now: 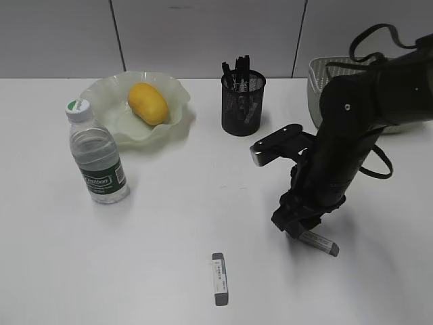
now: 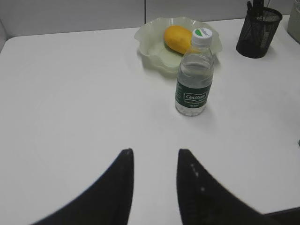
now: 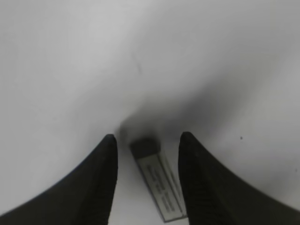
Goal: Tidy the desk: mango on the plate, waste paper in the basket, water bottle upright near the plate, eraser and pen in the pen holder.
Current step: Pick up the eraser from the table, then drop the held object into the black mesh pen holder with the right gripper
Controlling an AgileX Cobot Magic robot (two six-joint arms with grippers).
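Note:
My right gripper (image 1: 298, 230) stands open low over the desk (image 1: 169, 223), straddling a grey-ended white eraser (image 1: 321, 244). In the right wrist view that eraser (image 3: 157, 180) lies slantwise between the fingers (image 3: 101, 178), apart from the left one. The mango (image 1: 148, 103) rests on the ruffled green plate (image 1: 101, 88). The water bottle (image 1: 98, 159) stands upright just in front of the plate. Pens stick up from the black mesh pen holder (image 1: 242, 105). My left gripper (image 2: 155, 151) hangs open and empty, well short of the bottle (image 2: 193, 77). The waste paper is out of view.
Another eraser (image 1: 218, 278) lies alone near the front edge of the desk. The green basket (image 1: 321, 78) stands at the back right, partly hidden behind my right arm. The left wrist view also shows the plate (image 2: 150, 40), mango (image 2: 176, 38) and pen holder (image 2: 258, 33).

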